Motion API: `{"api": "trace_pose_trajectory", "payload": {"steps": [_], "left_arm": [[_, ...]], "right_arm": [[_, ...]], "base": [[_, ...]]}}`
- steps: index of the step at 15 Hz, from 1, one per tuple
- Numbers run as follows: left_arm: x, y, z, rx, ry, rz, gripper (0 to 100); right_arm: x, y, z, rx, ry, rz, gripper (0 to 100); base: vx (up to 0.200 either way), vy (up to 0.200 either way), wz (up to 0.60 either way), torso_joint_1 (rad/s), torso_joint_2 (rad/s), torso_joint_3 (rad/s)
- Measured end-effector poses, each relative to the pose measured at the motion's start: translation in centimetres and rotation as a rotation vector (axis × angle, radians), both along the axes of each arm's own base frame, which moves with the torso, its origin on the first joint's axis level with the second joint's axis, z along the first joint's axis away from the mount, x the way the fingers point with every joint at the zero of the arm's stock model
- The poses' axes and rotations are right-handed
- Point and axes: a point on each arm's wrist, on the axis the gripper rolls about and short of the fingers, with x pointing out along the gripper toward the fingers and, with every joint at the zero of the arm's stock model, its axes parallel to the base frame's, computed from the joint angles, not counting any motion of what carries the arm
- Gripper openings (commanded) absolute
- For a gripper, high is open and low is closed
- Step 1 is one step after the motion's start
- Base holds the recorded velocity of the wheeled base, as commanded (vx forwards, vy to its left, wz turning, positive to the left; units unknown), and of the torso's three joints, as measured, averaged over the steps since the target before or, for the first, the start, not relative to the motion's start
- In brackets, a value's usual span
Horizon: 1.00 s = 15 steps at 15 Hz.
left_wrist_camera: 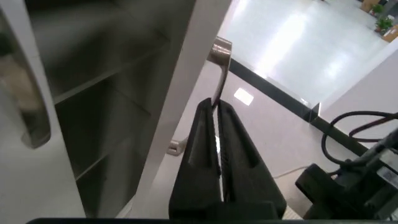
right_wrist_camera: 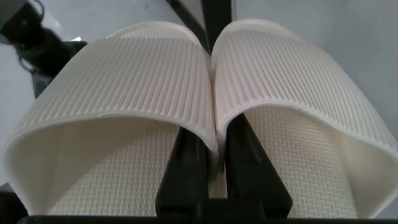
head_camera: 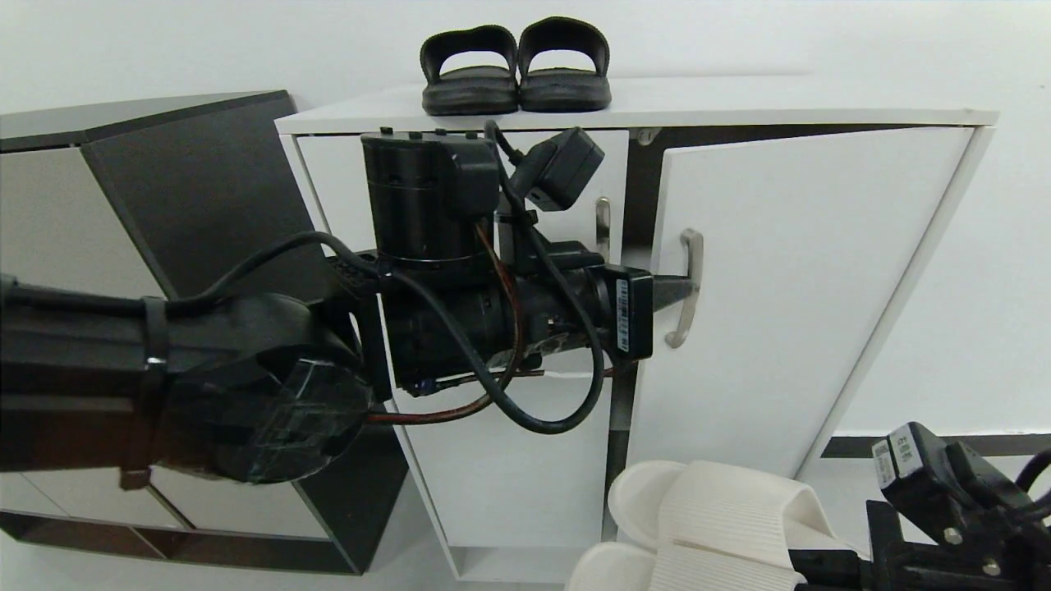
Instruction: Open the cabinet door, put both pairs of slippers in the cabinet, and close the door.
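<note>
Left claw (left_wrist_camera: 216, 109) apparently pinches the door handle (left_wrist_camera: 220, 53); right claw (right_wrist_camera: 214, 180) clamps the white slippers (right_wrist_camera: 124, 81).

A plain white wall (head_camera: 944, 49) backs everything. Against that wall stands a dark grey, boxy laminate storage unit (head_camera: 197, 172) (its side panel nearly black). Along the wall's foot runs a dark skirting strip (head_camera: 847, 446), meeting pale glossy floor (left_wrist_camera: 311, 37).
</note>
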Motion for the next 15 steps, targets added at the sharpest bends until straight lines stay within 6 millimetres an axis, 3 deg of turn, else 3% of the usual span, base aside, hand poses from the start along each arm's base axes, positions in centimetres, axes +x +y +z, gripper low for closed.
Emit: {"api": "trace_pose_trajectory", "payload": {"steps": [5,7,10,12,15], "left_arm": [[-2.7,2.5,0.5,-0.026,-0.022,-0.007,0],[-2.9,3.1,1.1,-0.039,-0.033,0.001,0],[-1.3,3.6,1.9,-0.059,-0.054,0.045,0],[0.8,3.6,2.2,-0.068,-0.063,0.089,0],[2.9,2.9,2.2,-0.072,-0.067,0.111,0]], "right_arm": [[-0.3,-0.4,-0.1,-0.009,-0.023,0.009,0],[-0.4,-0.4,-0.2,-0.013,-0.027,0.012,0],[-0.4,-0.4,-0.2,-0.014,-0.026,0.012,0],[-0.4,-0.4,-0.2,-0.014,-0.026,0.011,0],[-0.4,-0.4,-0.3,-0.018,-0.028,0.013,0]], "base": [[0.0,0.0,0.0,0.0,0.0,0.0],[0.0,0.0,0.0,0.0,0.0,0.0],[0.0,0.0,0.0,0.0,0.0,0.0],[0.0,0.0,0.0,0.0,0.0,0.0],[0.0,0.0,0.0,0.0,0.0,0.0]]}}
